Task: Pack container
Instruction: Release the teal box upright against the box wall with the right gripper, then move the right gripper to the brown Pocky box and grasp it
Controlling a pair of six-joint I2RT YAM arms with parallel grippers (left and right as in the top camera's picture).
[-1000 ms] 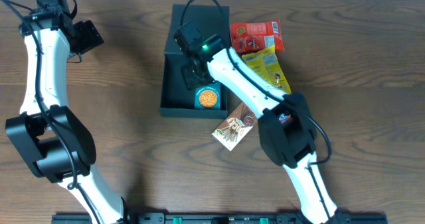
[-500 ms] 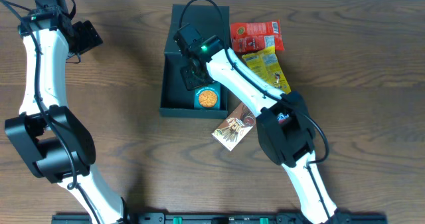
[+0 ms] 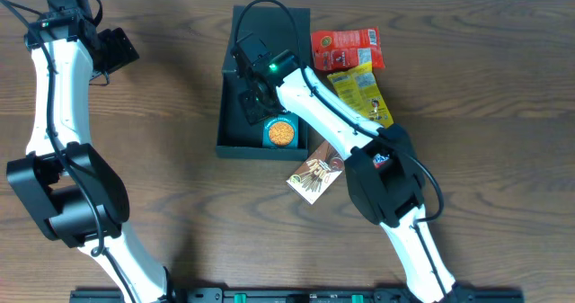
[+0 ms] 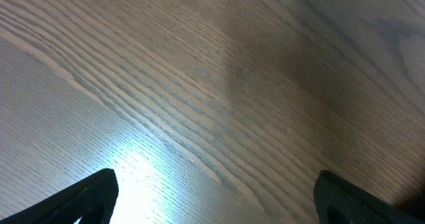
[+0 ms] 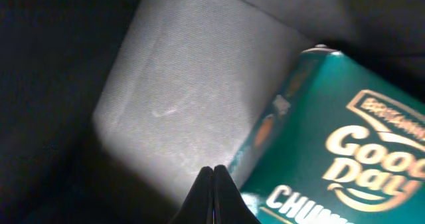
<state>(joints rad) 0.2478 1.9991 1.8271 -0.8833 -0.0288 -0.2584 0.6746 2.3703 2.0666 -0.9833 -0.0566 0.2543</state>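
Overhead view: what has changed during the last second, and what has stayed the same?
The right gripper, shut and empty, shifted slightly to the picture's left inside the container, away from the cookie box. Nothing was visibly taken hold of or let go. The cookie box, the snack packs outside the container and the left gripper stayed where they were.

Only stuff I could read was on the teal cookie box (image 5: 319, 137), which said "Good Day" with a cut-off "CHU" just below it.
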